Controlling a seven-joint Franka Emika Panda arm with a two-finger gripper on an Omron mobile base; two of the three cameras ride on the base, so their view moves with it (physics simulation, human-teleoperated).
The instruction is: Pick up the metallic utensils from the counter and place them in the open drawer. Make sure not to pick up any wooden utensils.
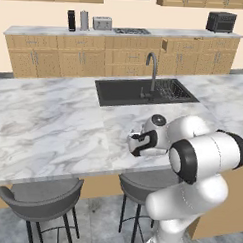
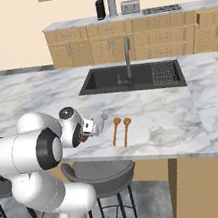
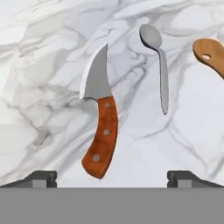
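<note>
We see the marble surface spreading wide before us, with the black sink and its curved steel tap set in its far side. Beyond it stands a run of light-wood cabinets against the wall, topped by a narrower marble top that carries a toaster. Two grey stools sit tucked under the near edge of the surface.

Our end effector hangs above the near part of the surface with its jaws spread wide and nothing between them; in the hand view its two dark fingertips stand well apart at the bottom.

Directly below it lies the knife, flat on the marble, silver blade away from the fingertips and reddish-brown handle toward them. Just beside the knife, apart from it, lies the grey metal spoon. Further along lie two wooden spoons, side by side and nearly parallel, near the front edge.
</note>
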